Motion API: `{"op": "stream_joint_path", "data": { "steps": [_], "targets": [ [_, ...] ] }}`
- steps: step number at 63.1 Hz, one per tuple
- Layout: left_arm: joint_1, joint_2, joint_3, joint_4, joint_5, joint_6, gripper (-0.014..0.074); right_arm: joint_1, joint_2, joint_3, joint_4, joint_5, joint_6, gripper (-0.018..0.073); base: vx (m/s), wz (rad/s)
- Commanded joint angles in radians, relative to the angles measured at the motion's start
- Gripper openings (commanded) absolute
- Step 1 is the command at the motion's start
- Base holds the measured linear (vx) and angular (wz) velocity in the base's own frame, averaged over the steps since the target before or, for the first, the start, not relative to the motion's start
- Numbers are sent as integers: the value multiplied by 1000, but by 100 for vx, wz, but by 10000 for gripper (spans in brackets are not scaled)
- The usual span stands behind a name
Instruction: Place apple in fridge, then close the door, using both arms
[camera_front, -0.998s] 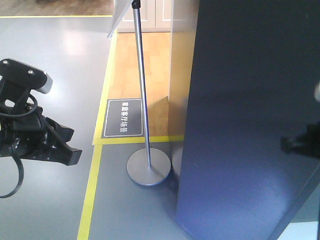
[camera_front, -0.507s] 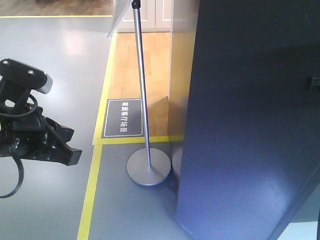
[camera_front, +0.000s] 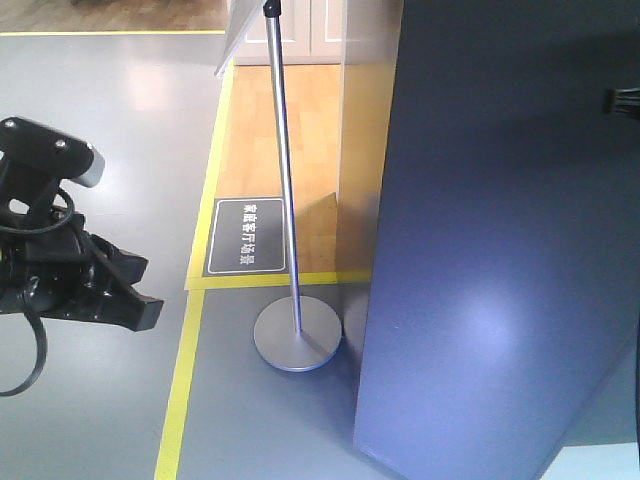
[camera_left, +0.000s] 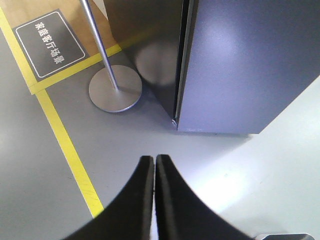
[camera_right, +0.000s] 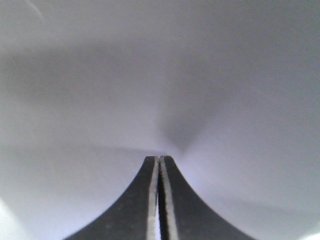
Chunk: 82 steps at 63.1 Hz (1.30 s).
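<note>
The left hand (camera_left: 154, 162) hangs above the grey floor (camera_left: 45, 190) with its two black fingers pressed together and nothing between them, tips aimed toward the lower corner of the door (camera_left: 240, 65). In the front view its arm (camera_front: 60, 250) sits at the left edge of the picture, well apart from the fridge (camera_front: 500, 240), the wrist bent so the hand slopes down and to the right, a loop of black cable under it.

The right hand (camera_right: 159, 161) is likewise pinched to a thin slit and empty, its tips right at a plain, pale grey surface that fills the wrist view; whether they touch it cannot be told.

The door still stands partly open, a narrow dark seam showing along its edge. The apple is not in sight.

Beside the fridge stands a metal pole (camera_front: 283, 170) on a round base (camera_left: 115, 88). Yellow tape (camera_left: 67, 150) lines the floor, and a black floor sign (camera_front: 247, 236) carries white Chinese characters.
</note>
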Motion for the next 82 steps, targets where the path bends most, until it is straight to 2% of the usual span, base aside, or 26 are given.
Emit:
{"op": "stream_joint_path", "data": {
  "steps": [1,20,41,60,70,76,82],
  "targets": [
    [1,-23,-28,-2,-54,-3,-6,-6,45,-91,-47,-107,-10,-4,0,0],
    [1,-23,-28,-2,-54,-3,-6,-6,253,-272,-46,-174,-9,-4,0,0],
    [1,-23,-28,-2,-54,-3,-6,-6,417,-428,-25,-171,-7,-4,0,0],
    [1,-23,-28,-2,-54,-3,-6,-6,418,-429,-19,-147,-5,-4,0,0],
    [1,-23,-28,-2,-54,-3,-6,-2,371,-414,70,-67,-6,-4,0,0],
    [1,-23,-28,-2,-54,-3,-6,1,310,-336,110,-74,-55,-4,0,0],
    [1,-23,-28,-2,-54,-3,-6,27,230,-213,105,-84,-109,-4,0,0]
  ]
}}
